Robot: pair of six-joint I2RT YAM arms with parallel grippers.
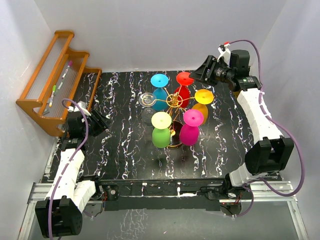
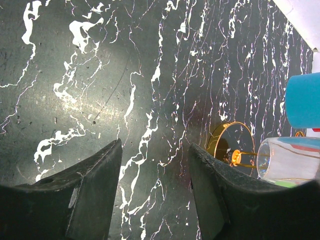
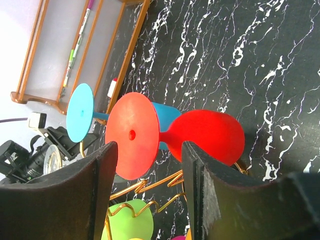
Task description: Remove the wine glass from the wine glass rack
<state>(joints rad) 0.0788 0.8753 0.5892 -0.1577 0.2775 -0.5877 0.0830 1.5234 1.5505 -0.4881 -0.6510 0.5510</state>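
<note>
The gold wine glass rack [image 1: 173,100] stands mid-table with several wine glasses hanging upside down from its arms: red [image 1: 184,79], blue [image 1: 160,80], yellow [image 1: 203,96], pink [image 1: 190,132], green [image 1: 161,136] and a clear one [image 1: 148,100]. My right gripper [image 1: 196,75] is at the rack's far right side, level with the red glass's foot. In the right wrist view it [image 3: 150,147] is open, with the red foot [image 3: 132,135] and stem just ahead between the fingers, no contact showing. My left gripper [image 2: 155,145] hangs open over bare table, left of the rack.
An orange wooden slatted shelf [image 1: 55,80] holding pens stands at the far left. White walls close in the table on three sides. The rack's round gold base [image 2: 220,142] and the clear glass [image 2: 287,160] lie to the right of my left gripper.
</note>
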